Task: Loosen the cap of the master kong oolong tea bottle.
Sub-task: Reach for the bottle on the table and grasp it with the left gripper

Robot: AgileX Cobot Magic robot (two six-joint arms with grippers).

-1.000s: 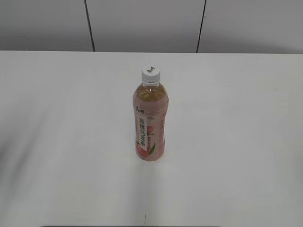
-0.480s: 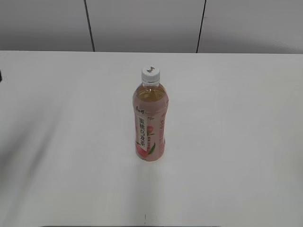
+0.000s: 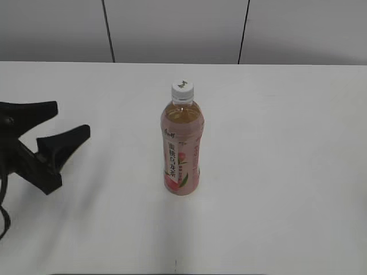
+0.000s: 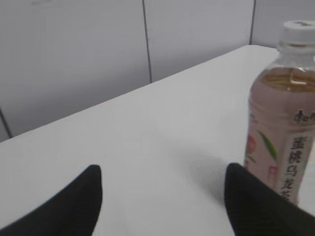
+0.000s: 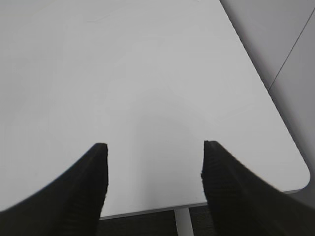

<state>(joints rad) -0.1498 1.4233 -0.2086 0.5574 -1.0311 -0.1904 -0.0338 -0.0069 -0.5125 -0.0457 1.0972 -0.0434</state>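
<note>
The master kong oolong tea bottle point(image 3: 181, 148) stands upright in the middle of the white table, with a pink peach label and a white strip of Chinese characters. Its white cap point(image 3: 182, 90) is on top. The bottle point(image 4: 283, 128) and its cap point(image 4: 299, 32) also show at the right edge of the left wrist view. My left gripper point(image 3: 71, 119) is open and empty at the left of the table, well left of the bottle; its black fingers point(image 4: 74, 204) frame bare table. My right gripper point(image 5: 153, 146) is open and empty over the table's corner, and does not show in the exterior view.
The white table point(image 3: 275, 172) meets a grey panelled wall point(image 3: 172, 28) behind. In the right wrist view the table's rounded corner point(image 5: 300, 172) and front edge are close, with a white leg point(image 5: 182, 223) below.
My left gripper has come into the exterior view from the left edge, open, moving toward the bottle. The bottle has not moved.
</note>
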